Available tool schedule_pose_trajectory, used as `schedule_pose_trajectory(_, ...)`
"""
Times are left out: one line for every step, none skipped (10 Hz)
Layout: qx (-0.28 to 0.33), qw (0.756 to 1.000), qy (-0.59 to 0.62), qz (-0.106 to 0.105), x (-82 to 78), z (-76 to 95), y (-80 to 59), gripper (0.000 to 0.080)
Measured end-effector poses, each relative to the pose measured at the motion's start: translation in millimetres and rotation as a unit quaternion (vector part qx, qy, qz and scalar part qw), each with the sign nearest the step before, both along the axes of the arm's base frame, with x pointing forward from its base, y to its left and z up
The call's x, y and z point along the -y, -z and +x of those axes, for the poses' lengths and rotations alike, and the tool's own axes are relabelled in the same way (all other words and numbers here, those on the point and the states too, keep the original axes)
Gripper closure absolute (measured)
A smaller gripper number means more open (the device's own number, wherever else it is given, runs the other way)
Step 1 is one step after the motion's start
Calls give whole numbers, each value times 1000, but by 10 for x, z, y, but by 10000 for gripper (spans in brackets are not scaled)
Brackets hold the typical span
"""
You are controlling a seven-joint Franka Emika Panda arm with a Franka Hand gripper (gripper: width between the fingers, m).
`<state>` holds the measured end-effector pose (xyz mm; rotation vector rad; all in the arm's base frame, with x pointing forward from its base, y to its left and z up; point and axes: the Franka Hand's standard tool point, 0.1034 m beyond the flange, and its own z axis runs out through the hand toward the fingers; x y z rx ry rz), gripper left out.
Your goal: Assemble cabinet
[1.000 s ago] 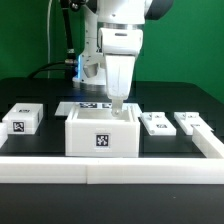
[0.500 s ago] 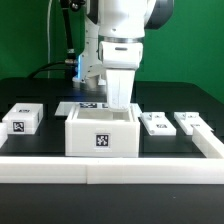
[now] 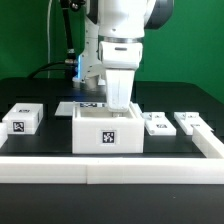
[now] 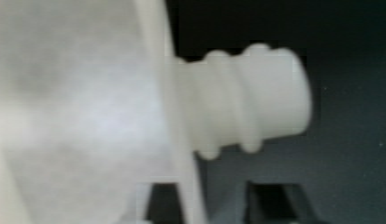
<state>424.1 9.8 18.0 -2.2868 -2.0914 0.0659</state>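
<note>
The cabinet [image 3: 108,137], a large white box with a black-and-white tag on its front, stands at the table's middle in the exterior view. My gripper [image 3: 120,102] reaches straight down into its open top, and the fingertips are hidden behind the front wall. In the wrist view a white cabinet wall [image 4: 74,110] fills one side, with a round ribbed knob [image 4: 252,95] sticking out of it. My gripper [image 4: 216,205] straddles the wall's edge, one dark finger [image 4: 163,205] on each side, and is closing on it.
A small white tagged block [image 3: 22,122] lies at the exterior view's left. Two small white parts [image 3: 155,123] [image 3: 188,122] lie at its right. The marker board [image 3: 88,105] lies behind the cabinet. A white rail [image 3: 110,170] borders the front and right.
The gripper came down into the cabinet's open top. The cabinet has since shifted a little to the exterior view's right, while the gripper stayed in place.
</note>
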Motion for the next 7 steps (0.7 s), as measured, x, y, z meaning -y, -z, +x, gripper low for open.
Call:
schedule_pose_trajectory(1, 1000, 0, 0, 1, 6, -3, 761)
schedule_pose_trajectory(3, 1000, 0, 0, 2, 15, -7, 761)
schedule_pose_trajectory(3, 1000, 0, 0, 3, 15, -7, 761)
schedule_pose_trajectory(3, 1000, 0, 0, 3, 15, -7, 761)
schedule_pose_trajectory(3, 1000, 0, 0, 3, 15, -7, 761)
schedule_pose_trajectory(3, 1000, 0, 0, 3, 15, -7, 761)
schedule_pose_trajectory(3, 1000, -4, 0, 11, 36, -9, 761)
